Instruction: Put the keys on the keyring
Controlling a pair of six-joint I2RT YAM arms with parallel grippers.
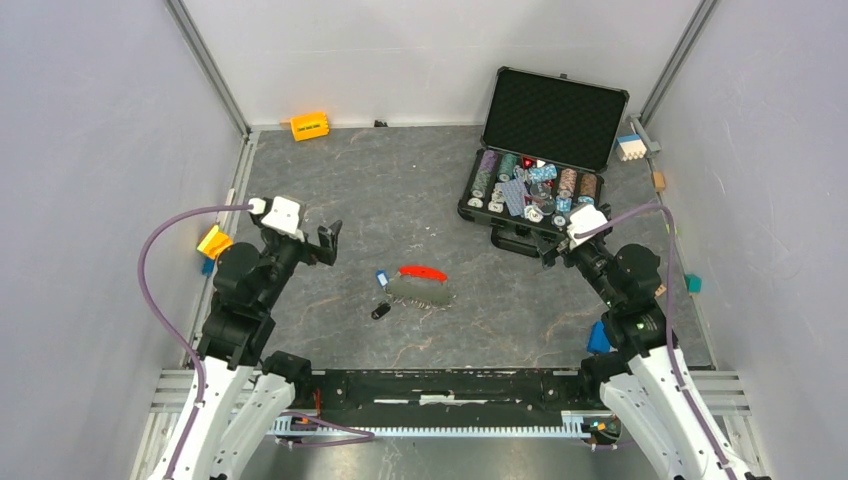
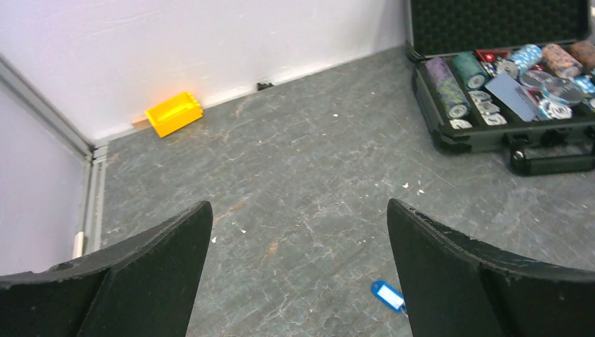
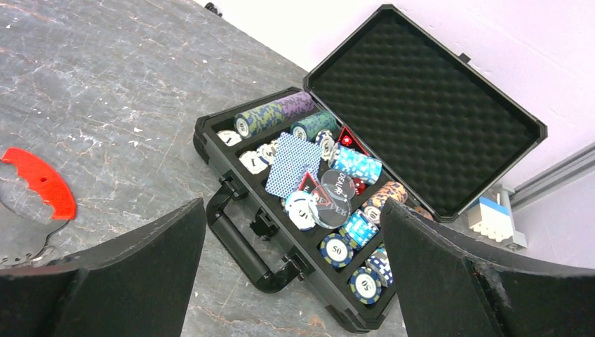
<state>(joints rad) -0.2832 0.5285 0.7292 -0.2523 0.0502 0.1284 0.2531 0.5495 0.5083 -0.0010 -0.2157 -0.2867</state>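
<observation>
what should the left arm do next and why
Probably lower the open left hand toward the blue-tagged key. That hand is empty and above the table, the key's tag shows close below it in the wrist view, and it lies on the keyring's left side, nearest this arm.

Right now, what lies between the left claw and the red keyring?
From the left gripper to the keyring: bare table, then the blue key tag, seen in the top view.
</observation>
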